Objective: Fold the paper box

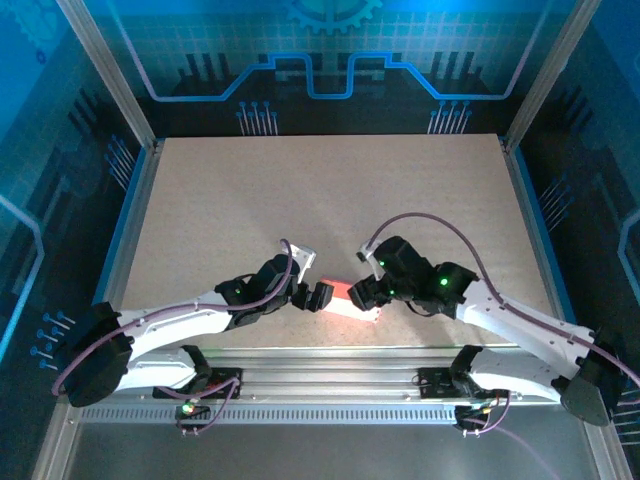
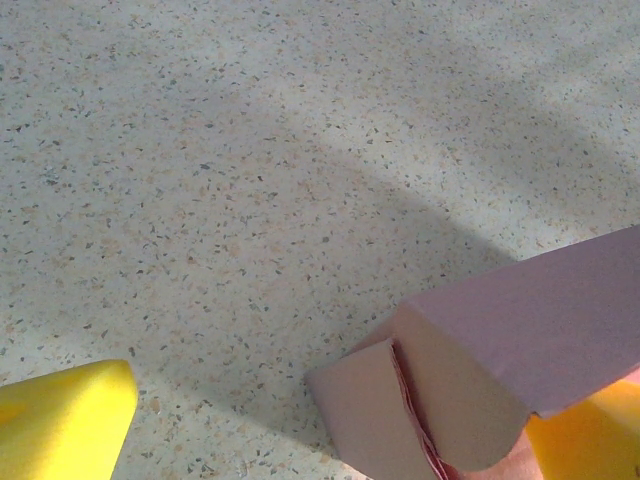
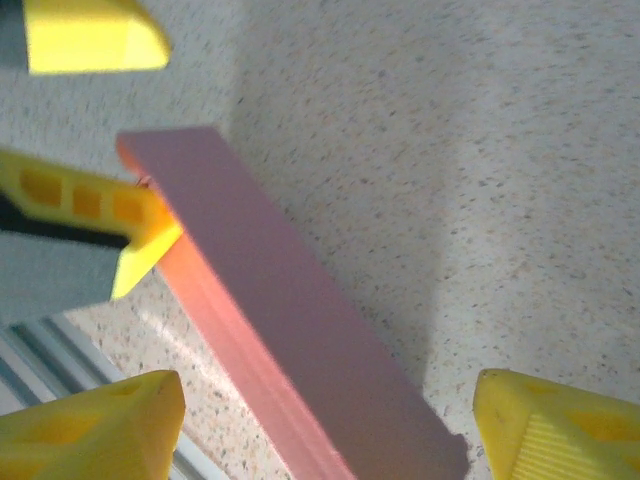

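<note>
Two open end effectors flank the box [image 1: 347, 298] (pink, partly open), lying near the tabletop's [image 1: 320, 190] front edge. Your left end effector [image 1: 313, 278] loosely straddles one end, your right end effector [image 1: 368, 293] the other.

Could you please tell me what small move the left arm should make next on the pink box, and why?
Probably ease the open left gripper shut across the end of the paper box: its end flaps meet at a seam that looks slightly open, and that end sits between the jaws.
</note>
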`<state>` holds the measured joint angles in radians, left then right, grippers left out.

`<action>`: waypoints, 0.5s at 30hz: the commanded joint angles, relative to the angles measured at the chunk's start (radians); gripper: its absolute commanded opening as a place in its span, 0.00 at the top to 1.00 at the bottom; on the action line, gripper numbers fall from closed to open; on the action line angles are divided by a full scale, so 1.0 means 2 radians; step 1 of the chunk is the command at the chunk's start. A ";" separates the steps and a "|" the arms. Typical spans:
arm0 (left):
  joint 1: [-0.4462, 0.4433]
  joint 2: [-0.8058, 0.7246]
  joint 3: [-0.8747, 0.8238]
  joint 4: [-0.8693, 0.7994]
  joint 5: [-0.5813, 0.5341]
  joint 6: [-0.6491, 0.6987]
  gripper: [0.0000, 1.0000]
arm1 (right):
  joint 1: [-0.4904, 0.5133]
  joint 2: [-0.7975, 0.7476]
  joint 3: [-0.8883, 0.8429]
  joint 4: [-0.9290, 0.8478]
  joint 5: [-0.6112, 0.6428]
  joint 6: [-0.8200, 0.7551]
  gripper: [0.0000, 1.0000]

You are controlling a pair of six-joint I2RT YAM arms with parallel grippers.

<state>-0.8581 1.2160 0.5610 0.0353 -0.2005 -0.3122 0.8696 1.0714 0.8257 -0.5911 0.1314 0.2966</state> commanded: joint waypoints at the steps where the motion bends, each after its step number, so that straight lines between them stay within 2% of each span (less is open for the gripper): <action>1: 0.003 0.020 -0.011 -0.042 0.004 0.013 0.01 | 0.037 0.016 0.015 -0.025 0.011 -0.067 0.28; 2: 0.003 0.022 -0.009 -0.044 0.004 0.011 0.01 | 0.043 0.022 0.018 -0.027 0.014 -0.072 0.33; 9: 0.003 0.023 -0.006 -0.049 0.005 0.007 0.01 | 0.048 0.072 0.024 -0.027 0.020 -0.074 0.46; 15: 0.003 0.005 -0.003 -0.066 0.014 0.009 0.01 | 0.048 0.104 0.024 -0.030 0.012 -0.060 0.53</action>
<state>-0.8528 1.2224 0.5613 0.0456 -0.2001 -0.3149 0.9504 1.2316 0.8780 -0.6247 0.1997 0.1635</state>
